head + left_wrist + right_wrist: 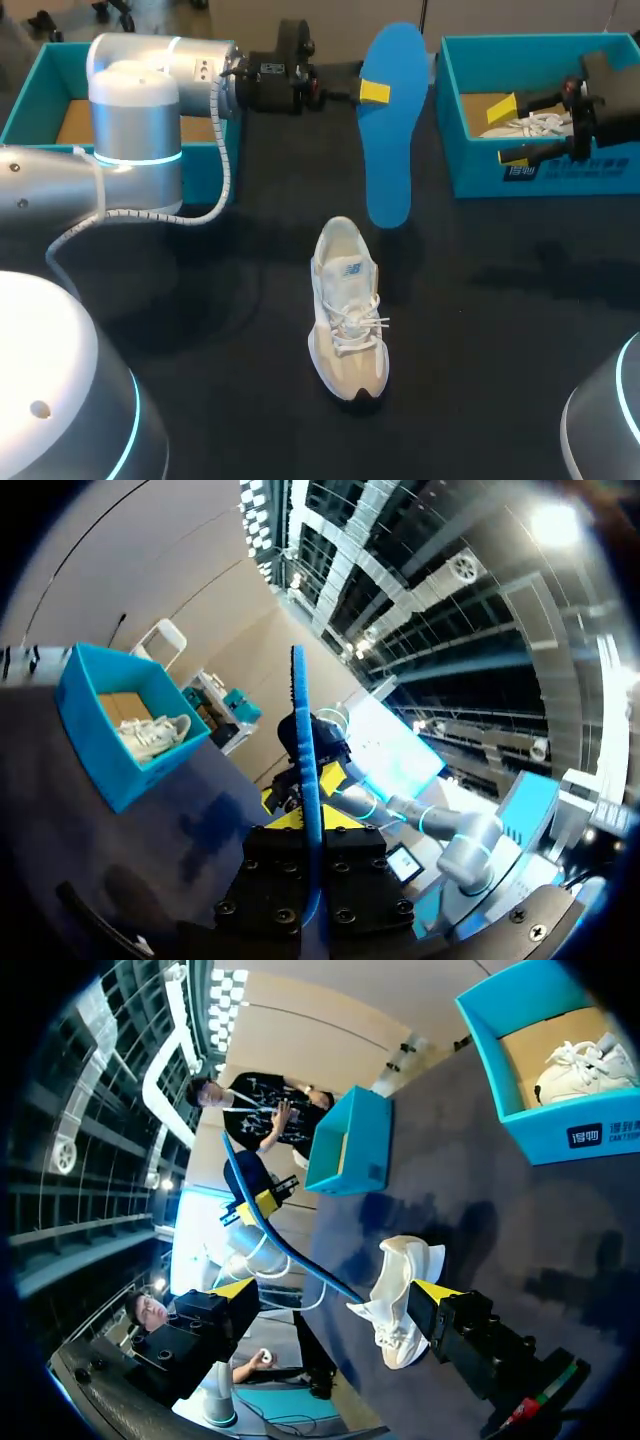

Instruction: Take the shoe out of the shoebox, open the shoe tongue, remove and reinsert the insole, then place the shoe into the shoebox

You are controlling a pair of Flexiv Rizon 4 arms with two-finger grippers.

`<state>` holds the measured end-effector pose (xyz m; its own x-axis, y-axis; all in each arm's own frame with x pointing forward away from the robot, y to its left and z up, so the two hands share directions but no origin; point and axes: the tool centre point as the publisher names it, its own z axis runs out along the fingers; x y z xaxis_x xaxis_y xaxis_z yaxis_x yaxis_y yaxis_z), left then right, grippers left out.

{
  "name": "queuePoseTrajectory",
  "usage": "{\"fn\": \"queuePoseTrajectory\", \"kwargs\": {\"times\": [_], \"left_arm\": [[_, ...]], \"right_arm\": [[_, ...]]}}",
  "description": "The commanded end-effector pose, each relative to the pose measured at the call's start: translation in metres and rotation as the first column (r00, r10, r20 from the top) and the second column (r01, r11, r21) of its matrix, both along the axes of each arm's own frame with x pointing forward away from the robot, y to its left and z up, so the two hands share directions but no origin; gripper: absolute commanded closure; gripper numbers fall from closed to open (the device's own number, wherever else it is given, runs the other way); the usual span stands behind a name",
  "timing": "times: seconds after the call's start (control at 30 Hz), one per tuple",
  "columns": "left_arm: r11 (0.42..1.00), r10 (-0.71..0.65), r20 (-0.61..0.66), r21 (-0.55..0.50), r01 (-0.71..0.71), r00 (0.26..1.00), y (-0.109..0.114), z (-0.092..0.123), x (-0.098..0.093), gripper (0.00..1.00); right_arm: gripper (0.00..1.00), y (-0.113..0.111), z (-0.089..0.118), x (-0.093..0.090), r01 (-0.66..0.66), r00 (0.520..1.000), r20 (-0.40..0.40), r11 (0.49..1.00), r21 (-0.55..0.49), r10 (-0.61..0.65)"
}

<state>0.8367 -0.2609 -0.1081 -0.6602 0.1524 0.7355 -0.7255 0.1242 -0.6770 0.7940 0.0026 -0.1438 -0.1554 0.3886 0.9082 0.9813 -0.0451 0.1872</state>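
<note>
Since the shoe (pixel 348 312) stands on the bench (pixel 500 330) outside either box, and the blue insole (pixel 390 130) is out of it, the first half of the job looks done: shoe taken out, insole pulled. Whether the tongue is folded fully open I cannot tell. What is left, as I judge it, is sliding the insole back in and setting the shoe into a shoebox.

The left jaws are clamped on the insole near one end and hold it in the air, most of its length reaching out past them, with the shoe lower down and well apart. The right jaws stand apart with nothing between them, poised over the right shoebox (pixel 480 175); the shoe on the bench lies off to the left of them, nearer me.

Counted: two teal shoeboxes, the other shoebox (pixel 30 100) behind the left arm (pixel 130 130); two shoes, the second shoe (pixel 525 125) lying in the box beneath the right jaws; one insole.
</note>
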Motion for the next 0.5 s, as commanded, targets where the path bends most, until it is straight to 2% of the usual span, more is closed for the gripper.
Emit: {"fn": "queuePoseTrajectory", "kwargs": {"times": [0.03,0.23,0.33,0.37,0.4,0.43,0.5], "left_arm": [[0.995,0.091,0.403,-0.074,-0.066,0.911,0.0030,0.0031,-0.0017,1.00],[0.996,0.083,0.629,-0.081,-0.041,0.773,0.0043,0.0032,0.0023,1.00],[0.997,0.073,0.758,-0.067,-0.034,0.648,0.0045,0.0017,0.0039,1.00],[0.997,0.073,0.798,-0.065,-0.035,0.598,0.0046,0.0019,0.0045,1.00],[0.998,0.059,0.856,-0.057,-0.021,0.514,0.0049,0.0023,0.0049,1.00],[0.998,0.057,0.915,-0.051,-0.025,0.400,0.0053,0.0026,0.0056,1.00],[0.999,0.039,0.954,-0.042,0.006,0.297,0.0055,0.0035,0.0057,1.00]], "right_arm": [[0.00,0.0015,-0.0002,0.0012,-0.001,1.000,-0.001,1.000,-0.001,0.001],[0.00,0.0015,-0.0002,0.0012,-0.001,1.000,-0.001,1.000,-0.001,0.001],[0.00,0.0015,-0.0002,0.0012,-0.001,1.000,-0.001,1.000,-0.001,0.001],[0.00,0.0015,-0.0002,0.0012,-0.001,1.000,-0.001,1.000,-0.001,0.001],[0.00,0.0015,-0.0002,0.0012,-0.001,1.000,-0.001,1.000,-0.001,0.001],[0.00,0.0015,-0.0002,0.0012,-0.001,1.000,-0.001,1.000,-0.001,0.001],[0.00,0.0015,-0.0002,0.0012,-0.001,1.000,-0.001,1.000,-0.001,0.001]]}}
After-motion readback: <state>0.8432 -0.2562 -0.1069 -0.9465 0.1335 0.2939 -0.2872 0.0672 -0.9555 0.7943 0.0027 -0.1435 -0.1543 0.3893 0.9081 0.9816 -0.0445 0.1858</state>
